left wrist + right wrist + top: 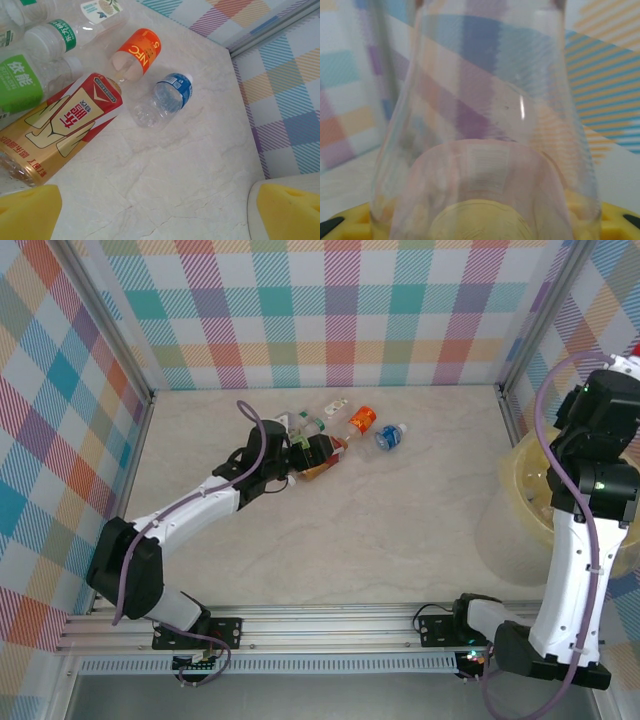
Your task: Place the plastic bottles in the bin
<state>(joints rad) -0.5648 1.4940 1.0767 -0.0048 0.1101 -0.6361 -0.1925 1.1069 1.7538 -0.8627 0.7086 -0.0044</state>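
Several plastic bottles lie in a cluster at the back middle of the table. In the left wrist view I see a red-and-gold one [60, 130], an orange-labelled one [137, 50], a blue-labelled one [170, 97] and green-labelled ones [20, 80]. My left gripper [157, 217] is open over the red-and-gold bottle [318, 466], and its yellow pads [27, 212] hold nothing. My right gripper [480, 227] is shut on a clear bottle [485, 115] seen very close up. It is raised over the pale-yellow bin [525, 490] at the right edge.
Checked walls enclose the table on three sides. The orange bottle [361, 420] and the blue bottle [390, 436] lie right of the cluster. The right arm [580, 540] stands in front of the bin. An aluminium rail [330, 625] runs along the near edge.
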